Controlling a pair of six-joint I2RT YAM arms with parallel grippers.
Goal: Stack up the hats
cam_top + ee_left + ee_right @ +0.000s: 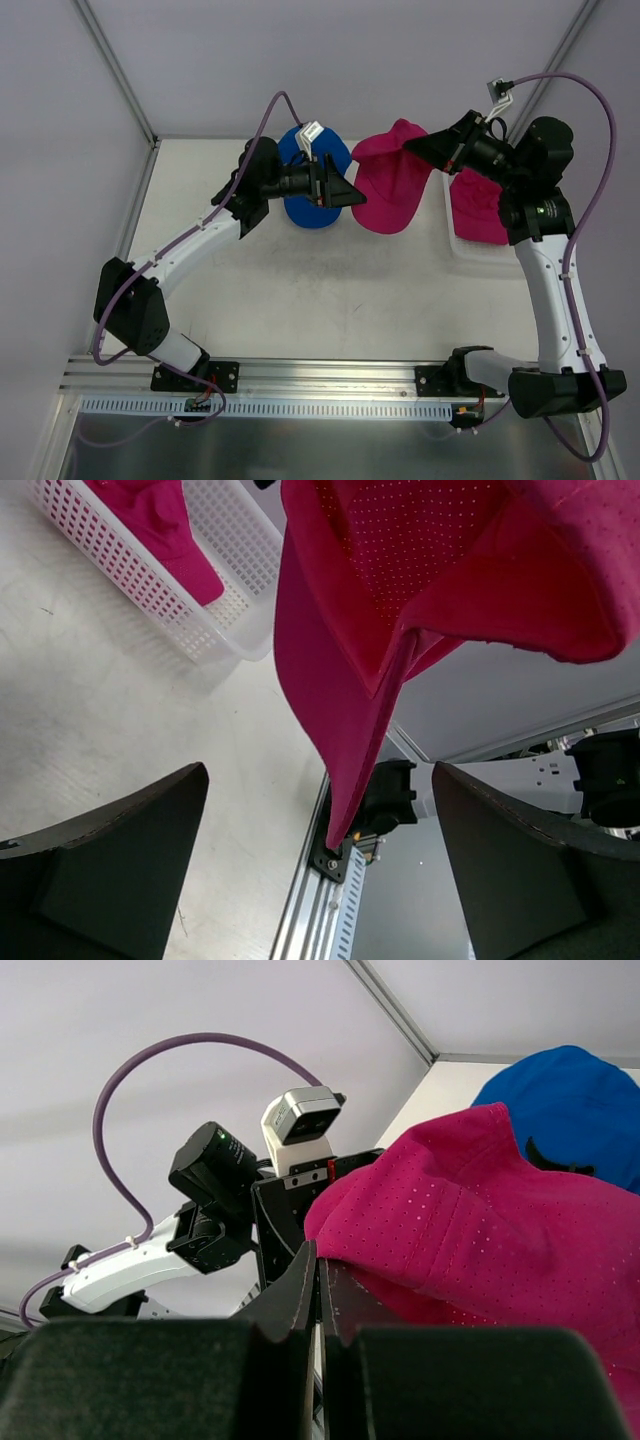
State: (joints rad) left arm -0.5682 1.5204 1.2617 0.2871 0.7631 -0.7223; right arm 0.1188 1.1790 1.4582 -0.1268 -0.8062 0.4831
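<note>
A magenta hat (392,190) hangs lifted in the middle. My right gripper (412,148) is shut on its rear edge; in the right wrist view the jaws (320,1260) pinch the pink fabric (480,1220). My left gripper (345,190) is open and empty just left of that hat. In the left wrist view the hat's brim (330,710) hangs down between the fingers (130,850) without touching them. The royal blue hat (305,195) lies on the table under the left wrist and shows in the right wrist view (570,1100). The second magenta hat (478,205) lies in the tray.
A white mesh tray (470,255) stands at the right, beside the right arm; it shows in the left wrist view (205,630). The aluminium rail (320,375) with both arm bases runs along the near edge. Frame posts stand at the back corners.
</note>
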